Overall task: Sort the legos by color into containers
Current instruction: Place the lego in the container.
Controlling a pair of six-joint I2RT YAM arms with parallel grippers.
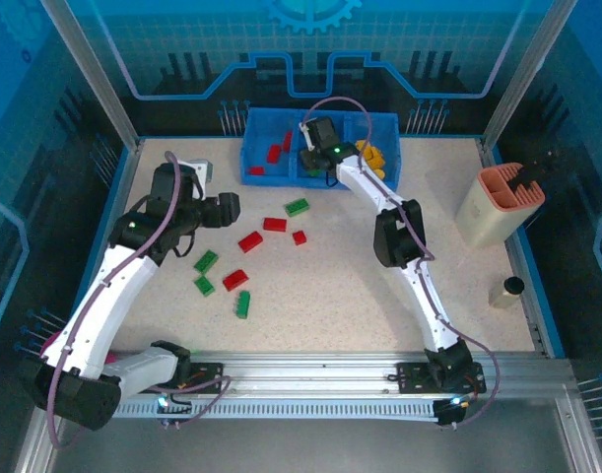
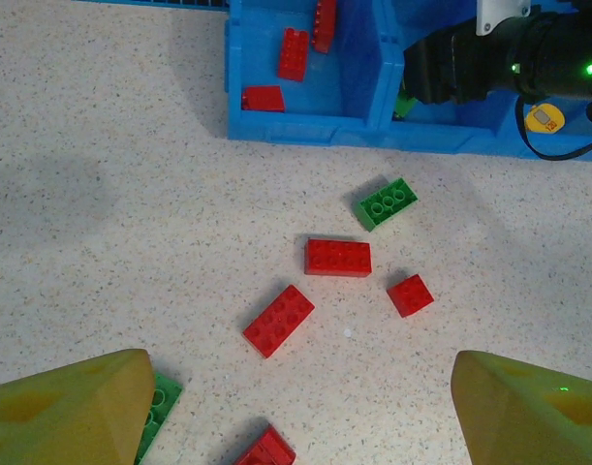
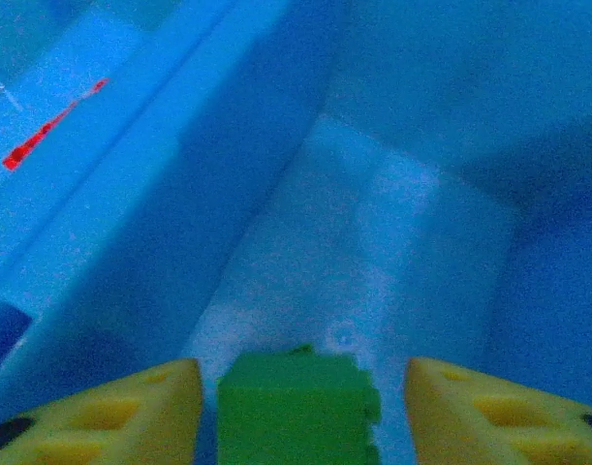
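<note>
A speckled table (image 1: 360, 296) with a blue border holds a blue tray (image 1: 281, 179) at the upper centre of the top view, its three containers side by side. Loose legos (image 1: 249, 241), red and green studded bricks, lie scattered left of centre, with open tabletop to their right. A beige holder (image 1: 498, 207) stands at the right edge, well apart. Red bricks (image 2: 293, 53) lie in the left container and yellow ones (image 1: 376, 156) in the right. The left gripper (image 2: 296, 363) hangs over the loose bricks, fingers spread wide and holding nothing. The right gripper (image 3: 302, 368) reaches into the middle container. Its wrist view gives the close look: a green brick (image 3: 296, 417) sits between parted fingers, with slim blue gaps on both sides, unpinched.
</note>
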